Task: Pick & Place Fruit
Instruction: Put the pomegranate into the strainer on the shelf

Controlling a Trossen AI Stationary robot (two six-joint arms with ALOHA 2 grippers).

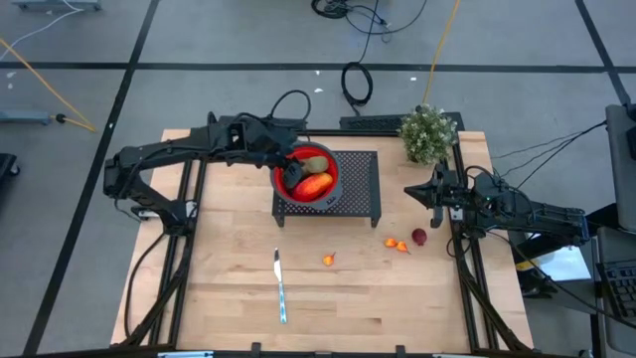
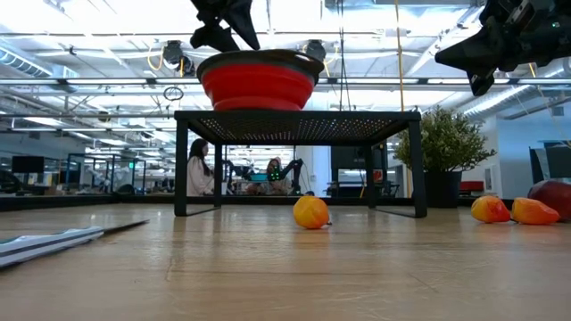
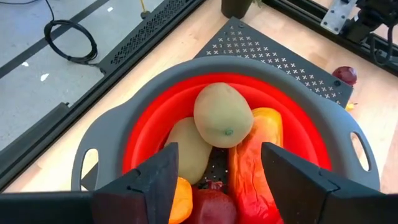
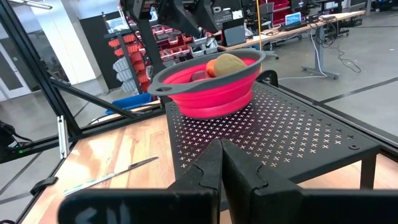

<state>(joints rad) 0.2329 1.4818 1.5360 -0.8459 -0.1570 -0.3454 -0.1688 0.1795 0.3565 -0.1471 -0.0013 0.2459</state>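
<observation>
The red bowl with a grey rim (image 1: 330, 171) sits on a black perforated stand (image 1: 358, 189). In it lie a brown-green kiwi-like fruit (image 3: 222, 116), a second pale one (image 3: 189, 149), a red-orange oval (image 3: 255, 163), a dark red piece (image 3: 210, 202) and an orange piece (image 3: 181, 198). My left gripper (image 3: 217, 180) hovers open just over the bowl, above the fruit, touching nothing. On the table lie an orange fruit (image 1: 328, 260), two tiny orange ones (image 1: 397, 244) and a dark red one (image 1: 419, 237). My right gripper (image 1: 409, 191) is shut, raised beside the stand's right end.
A silver knife (image 1: 280, 285) lies on the table's near middle. A potted plant (image 1: 429, 132) stands at the far right corner, just behind my right arm. Black frame rails run along the table's left and right sides. Bare wood lies between the knife and the loose fruit.
</observation>
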